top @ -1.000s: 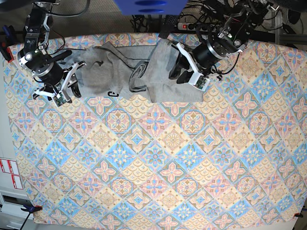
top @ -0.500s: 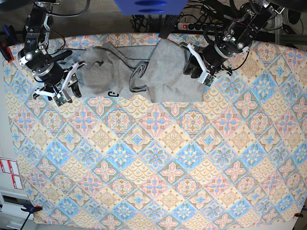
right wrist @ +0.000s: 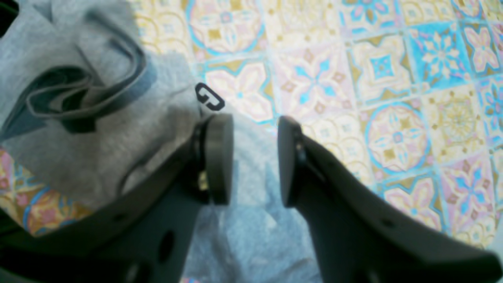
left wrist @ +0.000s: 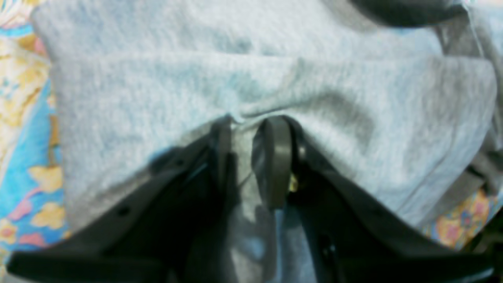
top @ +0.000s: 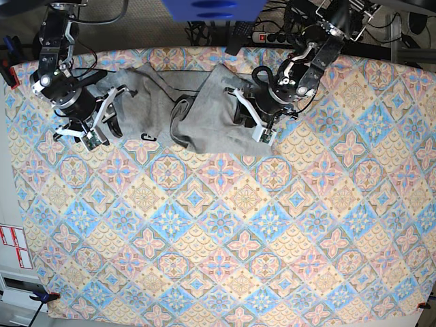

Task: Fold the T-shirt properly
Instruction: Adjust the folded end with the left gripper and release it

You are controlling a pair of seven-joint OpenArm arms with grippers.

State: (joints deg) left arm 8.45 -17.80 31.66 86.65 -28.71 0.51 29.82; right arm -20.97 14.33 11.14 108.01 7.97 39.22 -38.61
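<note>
The T-shirt (top: 184,112) lies crumpled at the tablecloth's (top: 225,231) far edge. At its left end the right gripper (right wrist: 251,157) stands parted over grey cloth, holding nothing; at its right end the left gripper (left wrist: 251,157) presses on the cloth, part open, likely to drag it flat.

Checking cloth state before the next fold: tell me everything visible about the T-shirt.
The T-shirt is light heather-grey knit, looking like soft cotton, lying crumpled and bunched on the patterned tablecloth along its far edge. A dark-shadowed collar loop shows mid-garment, and one black letter "G" of its print peeks out at a fold. The left gripper presses, part open, on puckered cloth inside its edge; the right gripper stands over its other end, jaws apart, grey cloth beneath them.
</note>
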